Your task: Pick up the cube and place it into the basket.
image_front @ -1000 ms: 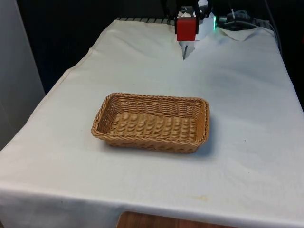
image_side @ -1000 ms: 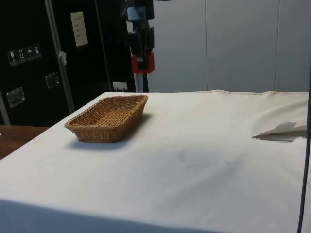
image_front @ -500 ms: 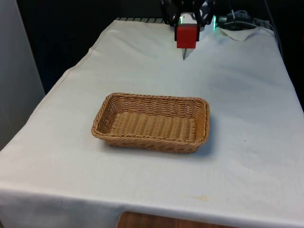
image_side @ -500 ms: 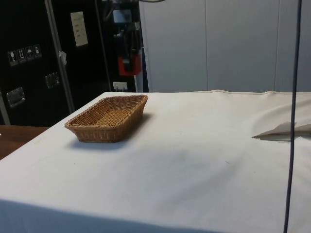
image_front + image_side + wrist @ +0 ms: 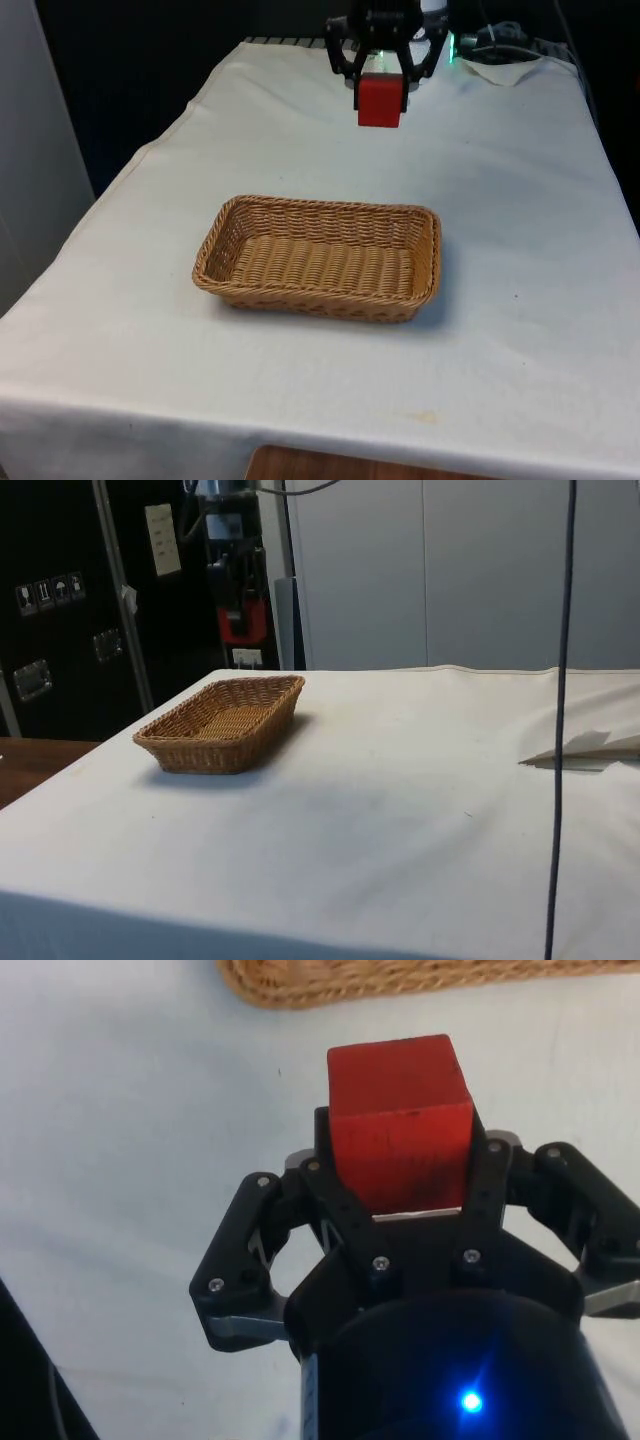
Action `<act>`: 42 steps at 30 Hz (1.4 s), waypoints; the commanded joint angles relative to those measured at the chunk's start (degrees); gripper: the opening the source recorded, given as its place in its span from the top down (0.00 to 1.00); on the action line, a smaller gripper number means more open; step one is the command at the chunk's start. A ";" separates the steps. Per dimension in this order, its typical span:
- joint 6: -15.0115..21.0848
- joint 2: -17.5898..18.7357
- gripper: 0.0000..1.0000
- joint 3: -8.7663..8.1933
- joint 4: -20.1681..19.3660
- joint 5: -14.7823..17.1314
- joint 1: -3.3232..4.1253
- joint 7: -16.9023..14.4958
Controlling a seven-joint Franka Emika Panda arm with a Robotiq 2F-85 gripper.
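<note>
Front view: the black two-finger gripper [image 5: 379, 92] hangs up in the air over the far end of the tabletop [image 5: 520, 200], with the solid red cube [image 5: 379, 101] sitting between its fingers.
Fingers: clamped on the cube from both sides, pretty clear in the wrist view, where the gripper [image 5: 400, 1175] has the cube [image 5: 400, 1120] sticking out past the black fingers [image 5: 330, 1175].
Cube: off the cloth completely, held in the air. In the side view it's the red block [image 5: 235, 625] at the lower end of the gripper [image 5: 233, 615], higher than the basket's rim.
Basket: a shallow rectangular woven wicker basket [image 5: 318, 257], tan coloured, sitting flat around the middle of the tabletop. Nothing's inside it, just the weave.
Cube vs basket: well apart in the front view, cube farther back than the basket's far rim. From the side view the basket [image 5: 222, 723] is below the cube, and I honestly can't tell whether the cube is over it or just behind it. The wrist view has a bit of the basket's rim [image 5: 400, 980] just past the cube, with plain white cloth [image 5: 120, 1160] under the gripper.
Other stuff: a thin dark cable [image 5: 560, 720] hangs down in the side view, plus a rumpled fold in the cloth [image 5: 585, 750] at that view's right.
</note>
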 commanded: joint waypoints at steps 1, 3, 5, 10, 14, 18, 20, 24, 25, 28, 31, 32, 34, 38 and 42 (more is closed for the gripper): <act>-0.63 0.97 1.00 0.06 1.09 0.63 -0.23 -0.46; -0.63 1.83 1.00 -0.06 2.06 0.69 -0.34 -0.52; -0.52 2.86 1.00 -0.17 3.04 0.80 -0.46 -0.63; -0.40 5.27 1.00 -0.63 5.33 1.15 -0.63 -0.80; -0.34 7.10 1.00 -0.97 7.05 1.26 -0.86 -0.86; -0.29 8.88 1.00 -1.38 8.77 1.43 -1.03 -0.92; -0.23 9.91 1.00 -1.55 9.74 1.49 -1.15 -0.92; -0.17 11.80 1.00 -2.01 11.63 1.66 -1.32 -0.92; -0.23 12.20 1.00 -2.12 12.09 1.72 -1.32 -0.92; -0.23 14.15 1.00 -2.52 14.04 1.95 -1.49 -0.92; -0.34 15.01 1.00 -2.81 15.01 2.12 -1.55 -0.92; -0.34 15.47 1.00 -2.92 15.47 2.23 -1.55 -0.92; -0.46 16.10 1.00 -3.15 16.27 2.29 -1.43 -0.74; -0.34 16.21 1.00 -3.27 16.44 2.18 -1.32 -0.63; -0.29 16.27 1.00 -3.32 16.44 2.06 -1.32 -0.57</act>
